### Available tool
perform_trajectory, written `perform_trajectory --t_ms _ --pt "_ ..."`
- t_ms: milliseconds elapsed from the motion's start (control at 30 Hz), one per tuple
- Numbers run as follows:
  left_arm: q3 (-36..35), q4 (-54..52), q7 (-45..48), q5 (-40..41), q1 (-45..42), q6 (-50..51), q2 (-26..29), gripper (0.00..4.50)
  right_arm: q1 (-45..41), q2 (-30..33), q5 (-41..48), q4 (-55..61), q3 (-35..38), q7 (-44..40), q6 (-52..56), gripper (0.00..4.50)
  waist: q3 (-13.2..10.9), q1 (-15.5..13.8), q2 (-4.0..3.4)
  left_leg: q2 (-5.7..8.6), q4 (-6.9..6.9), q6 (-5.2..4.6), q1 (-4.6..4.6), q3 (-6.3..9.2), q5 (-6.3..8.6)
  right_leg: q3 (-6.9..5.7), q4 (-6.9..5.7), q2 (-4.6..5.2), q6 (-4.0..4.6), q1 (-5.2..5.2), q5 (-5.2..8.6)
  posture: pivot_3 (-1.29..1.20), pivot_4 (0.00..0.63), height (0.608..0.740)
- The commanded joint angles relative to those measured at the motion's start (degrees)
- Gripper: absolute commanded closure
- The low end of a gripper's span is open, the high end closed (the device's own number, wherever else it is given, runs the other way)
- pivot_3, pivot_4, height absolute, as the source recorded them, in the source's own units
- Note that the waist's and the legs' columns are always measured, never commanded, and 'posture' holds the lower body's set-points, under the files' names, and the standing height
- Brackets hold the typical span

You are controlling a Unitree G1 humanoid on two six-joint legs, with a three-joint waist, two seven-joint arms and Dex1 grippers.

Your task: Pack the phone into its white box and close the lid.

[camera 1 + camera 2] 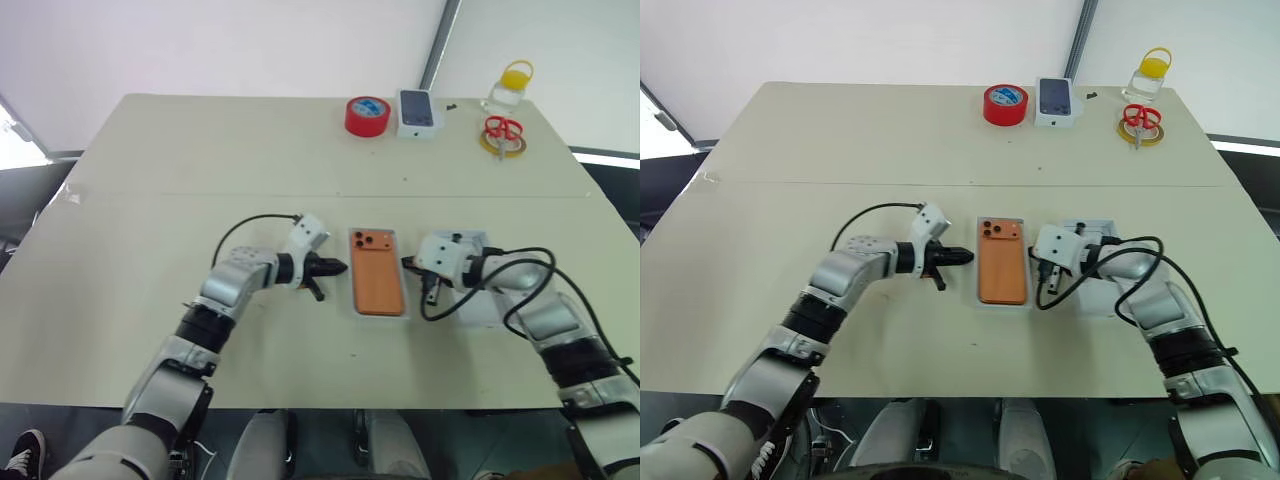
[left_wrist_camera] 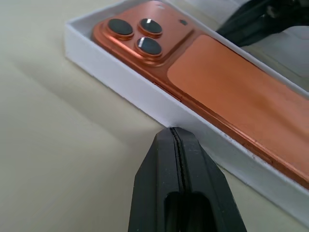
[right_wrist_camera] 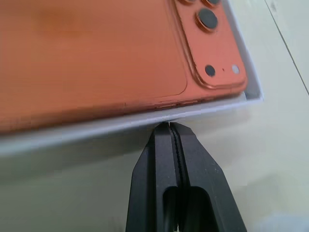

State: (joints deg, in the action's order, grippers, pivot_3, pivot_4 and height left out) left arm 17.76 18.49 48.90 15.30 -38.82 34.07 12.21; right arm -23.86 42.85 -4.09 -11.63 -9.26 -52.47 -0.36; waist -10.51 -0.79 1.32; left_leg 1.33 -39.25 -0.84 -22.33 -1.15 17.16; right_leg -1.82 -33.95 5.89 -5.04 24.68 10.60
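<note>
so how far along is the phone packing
Done: the phone lies camera side up inside the box. In hand: both claws are shut and empty, the left claw and right claw each at a long wall of the box. Left: the lid, beside the box under the right arm, still has to go on.

The phone (image 1: 377, 271) lies in the white box (image 1: 354, 300) at the middle of the tabletop (image 1: 150, 200). The box is hemmed in on both long sides: the left tool (image 1: 338, 267), pinched closed, has its tip right at the wall at 9 o'clock, and the right tool (image 1: 408, 265), also closed, at the wall at 3 o'clock. The lid (image 1: 478, 305) lies behind the right tool, further blocking 3 o'clock. Above the phone nothing stands. Toward 12 o'clock the tabletop is bare up to the red tape roll (image 1: 367, 115), small box (image 1: 418, 112), scissors (image 1: 503, 130) and bottle (image 1: 510, 88) at the far edge. The 6 o'clock strip and the left half beyond the left arm are open.
</note>
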Motion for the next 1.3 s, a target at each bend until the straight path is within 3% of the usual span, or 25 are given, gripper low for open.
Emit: perform_trajectory --t_ms 33,533,733,1000,1100,1167,1200,1233,1300 --pt "1.1 0.8 0.9 -1.2 -1.8 -3.0 -2.6 4.48 1.4 0.6 1.5 2.9 1.6 -0.7 -1.6 4.5 0.0 0.1 0.0 -0.01 0.0 0.0 0.01 0.0 0.0 0.0 0.0 0.0 0.01 0.0 0.0 0.0 0.15 0.74" --pt "-1.7 3.5 1.0 -3.3 -1.6 -6.5 -0.7 4.48 3.9 2.1 0.6 4.0 3.7 -0.1 -1.7 4.5 0.0 0.1 -0.01 -0.11 0.0 0.0 0.06 -0.01 0.0 -0.01 -0.02 -0.06 0.04 0.01 0.03 0.0 0.15 0.74" --pt "-7.0 -1.6 -0.9 -1.8 1.7 -10.7 1.6 4.48 1.4 2.9 -3.2 -2.6 4.4 5.1 -4.1 4.5 0.0 0.2 -0.01 -0.12 0.01 0.0 0.06 -0.03 0.0 0.0 -0.04 -0.05 0.04 0.04 0.03 0.0 0.15 0.74" --pt "-13.2 -12.5 1.4 2.0 9.1 -9.6 8.9 4.48 3.2 5.6 -0.8 -3.4 5.9 3.9 -5.3 4.5 0.0 0.1 -0.02 -0.11 0.0 0.01 0.04 -0.02 0.0 0.01 -0.04 -0.03 0.1 0.04 0.05 0.0 0.15 0.74" --pt "-15.9 -15.0 3.6 6.0 10.6 -6.4 10.9 3.66 2.4 3.8 8.0 0.4 9.0 -0.4 5.4 3.64 0.0 0.1 -0.02 -0.12 0.0 0.01 0.04 -0.02 0.0 0.01 -0.04 -0.03 0.16 0.04 0.08 0.0 0.15 0.74" --pt "-16.8 -16.9 4.7 6.8 11.9 -7.2 12.4 2.54 2.8 3.4 11.0 3.6 11.1 -0.4 10.0 2.5 0.0 0.1 -0.04 -0.13 0.01 0.01 0.04 -0.02 0.0 0.0 -0.05 -0.03 0.13 0.04 0.07 0.0 0.15 0.74" --pt "-17.1 -17.7 4.9 7.1 12.4 -7.6 12.9 2.26 3.1 3.4 11.9 5.0 12.1 -0.1 11.6 2.19 0.0 0.1 -0.06 -0.14 0.01 0.01 0.04 -0.02 0.0 0.0 -0.05 -0.03 0.12 0.05 0.06 0.0 0.15 0.74" --pt "-17.6 -18.7 5.7 7.6 13.1 -8.1 13.7 1.49 4.0 4.1 12.2 6.7 13.2 0.6 12.8 1.4 0.0 0.1 -0.05 -0.14 0.01 0.01 0.04 -0.02 0.0 0.01 -0.06 -0.03 0.12 0.06 0.06 0.0 0.15 0.74" --pt "-18.5 -20.4 7.9 8.1 15.1 -11.4 15.0 0.68 5.4 5.1 12.4 8.3 15.5 2.6 16.5 0.57 0.0 0.1 -0.05 -0.14 0.01 0.01 0.04 -0.02 0.0 0.0 -0.05 -0.03 0.13 0.06 0.06 0.0 0.15 0.74"
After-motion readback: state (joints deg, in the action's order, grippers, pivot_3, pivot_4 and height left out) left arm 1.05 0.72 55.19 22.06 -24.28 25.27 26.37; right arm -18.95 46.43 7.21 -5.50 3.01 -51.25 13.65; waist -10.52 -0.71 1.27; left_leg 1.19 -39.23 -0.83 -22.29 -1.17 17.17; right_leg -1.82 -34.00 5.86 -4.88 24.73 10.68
